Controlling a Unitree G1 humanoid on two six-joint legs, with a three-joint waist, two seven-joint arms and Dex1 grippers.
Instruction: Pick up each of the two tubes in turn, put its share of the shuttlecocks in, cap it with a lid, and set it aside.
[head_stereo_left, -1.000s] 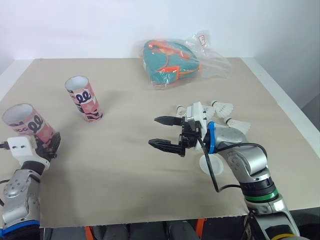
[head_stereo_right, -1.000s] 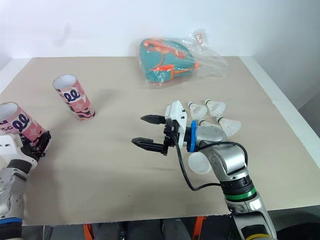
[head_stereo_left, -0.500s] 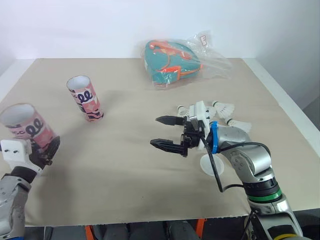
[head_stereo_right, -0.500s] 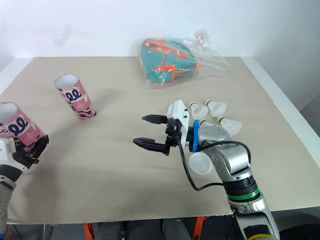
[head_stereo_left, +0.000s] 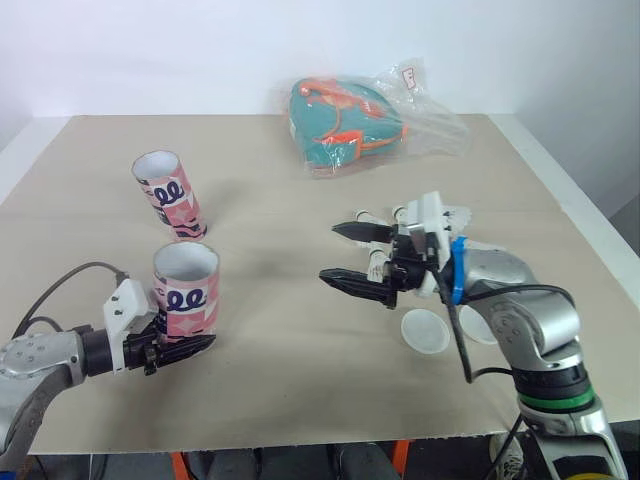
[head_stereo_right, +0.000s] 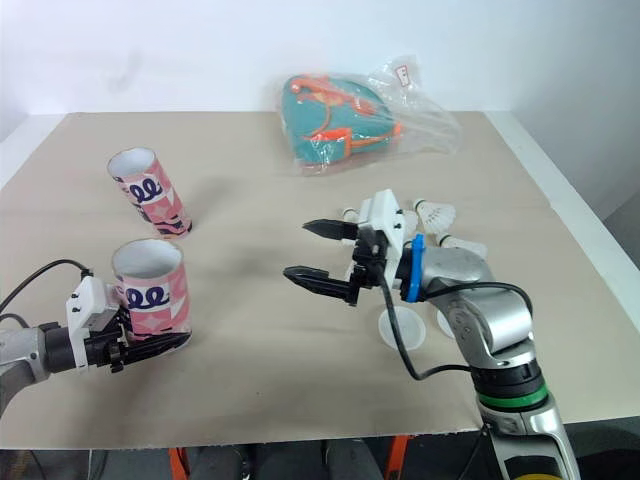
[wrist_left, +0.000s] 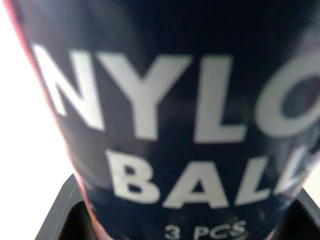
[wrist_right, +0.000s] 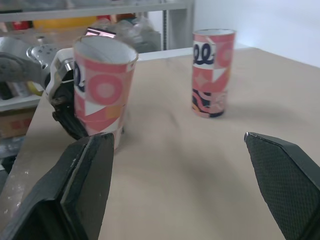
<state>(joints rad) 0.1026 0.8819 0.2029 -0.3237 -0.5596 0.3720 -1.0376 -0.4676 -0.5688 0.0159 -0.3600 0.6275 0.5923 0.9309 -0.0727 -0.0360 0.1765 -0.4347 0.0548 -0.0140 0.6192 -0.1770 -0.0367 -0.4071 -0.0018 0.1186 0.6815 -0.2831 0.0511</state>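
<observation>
My left gripper (head_stereo_left: 186, 346) is shut on the base of a pink patterned tube (head_stereo_left: 187, 291), held upright with its mouth open at the front left of the table. Its dark printed side (wrist_left: 165, 115) is close up in the left wrist view. A second pink tube (head_stereo_left: 168, 196) stands upright farther back on the left. My right gripper (head_stereo_left: 345, 254) hovers open and empty over the table's middle, pointing toward the held tube (wrist_right: 102, 95). Several white shuttlecocks (head_stereo_right: 432, 212) lie behind my right wrist. Two white lids (head_stereo_left: 425, 330) lie flat beside my right forearm.
A teal and orange bag in clear plastic (head_stereo_left: 345, 125) lies at the back centre. The beige table (head_stereo_left: 280, 380) ends close to both arms at the front, and its right edge (head_stereo_left: 590, 250) runs past the shuttlecocks.
My left arm swung the tube in from the far left edge toward the table's middle and stood it upright. My right gripper shifted a little right and back, still open.
</observation>
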